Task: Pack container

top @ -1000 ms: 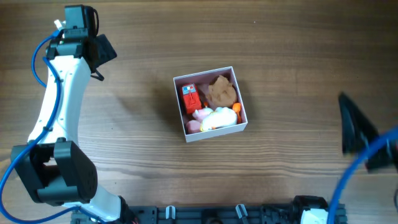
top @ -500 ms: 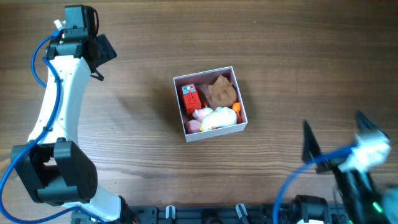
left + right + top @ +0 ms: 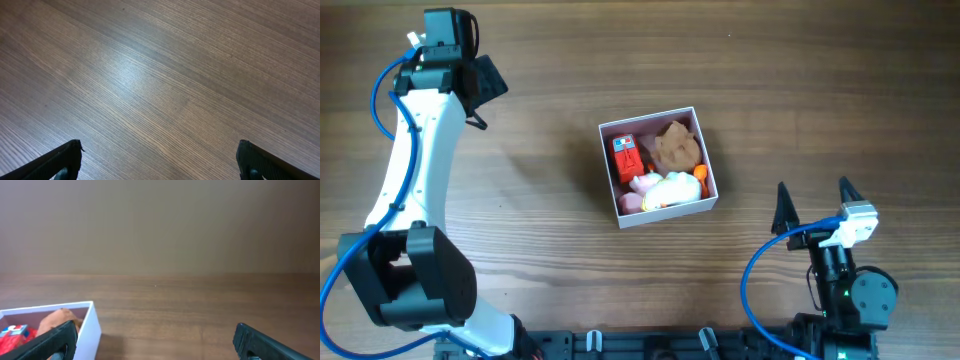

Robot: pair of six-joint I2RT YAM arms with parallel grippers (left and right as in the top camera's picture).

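The container [image 3: 670, 213], a small square white box, sits at mid-table. It holds a red block [image 3: 626, 155], a brown plush [image 3: 675, 147], a white-and-yellow toy [image 3: 672, 190] and small pink and orange pieces. My left gripper [image 3: 485, 98] hangs open over bare wood at the far left; the left wrist view shows only tabletop between its fingertips [image 3: 65, 160]. Near the front right my right gripper [image 3: 813, 195] is open and empty, right of and nearer than the box. In the right wrist view the container's corner [image 3: 92, 325] shows at lower left, by the left finger [image 3: 55, 342].
A brown wall [image 3: 160, 225] rises behind the table's far edge. The arm bases and a black rail [image 3: 650, 345] run along the front edge. A blue cable [image 3: 760, 270] loops beside the right arm.
The right arm swung in from the right edge to the front right, its open fingers now pointing toward the far side. The left arm and the box have not moved.
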